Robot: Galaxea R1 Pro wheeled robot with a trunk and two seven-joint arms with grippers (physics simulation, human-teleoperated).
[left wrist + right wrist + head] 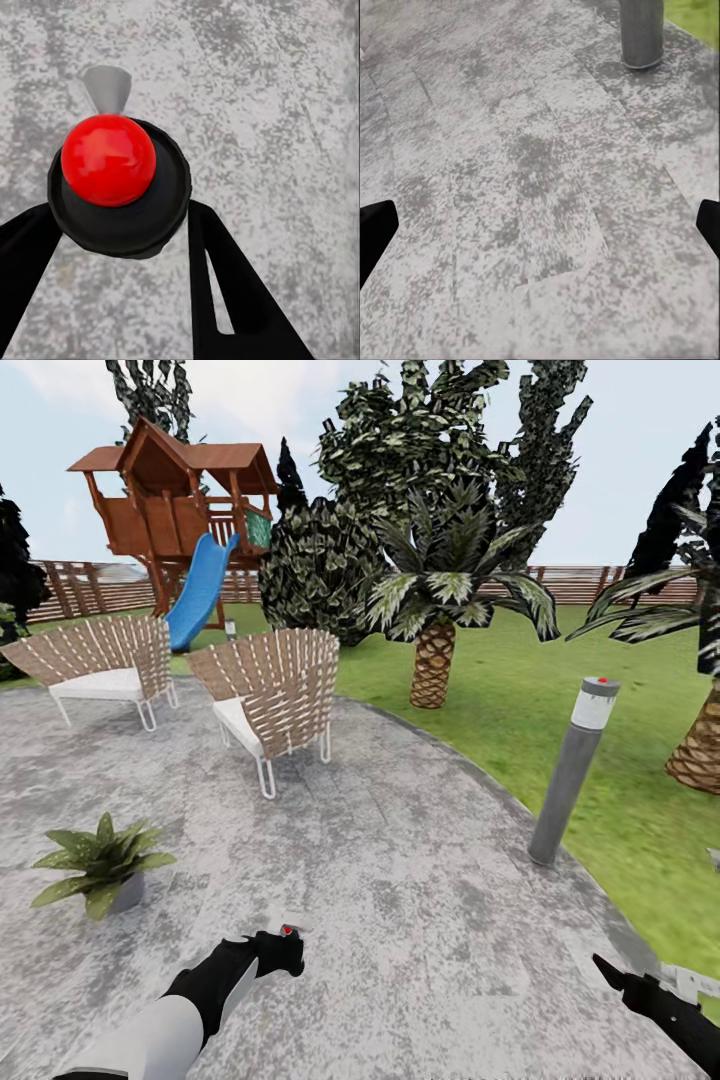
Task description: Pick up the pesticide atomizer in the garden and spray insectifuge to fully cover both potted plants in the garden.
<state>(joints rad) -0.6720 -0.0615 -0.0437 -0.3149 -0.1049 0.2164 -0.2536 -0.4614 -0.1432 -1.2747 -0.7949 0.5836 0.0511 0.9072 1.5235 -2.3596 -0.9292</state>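
The left gripper (120,225) grips the pesticide atomizer (112,169), whose grey nozzle shows in the left wrist view. The right gripper (540,225) is spread apart over open patio (532,150); a bollard (641,34) stands ahead. A potted plant (100,860) sits left of the left gripper.

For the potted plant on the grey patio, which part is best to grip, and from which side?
Grip the grey pot, not the leaves: they spread over its top. Come low from its bare right side in the head view, with the open right end effector, since the left end effector holds the pesticide atomizer.
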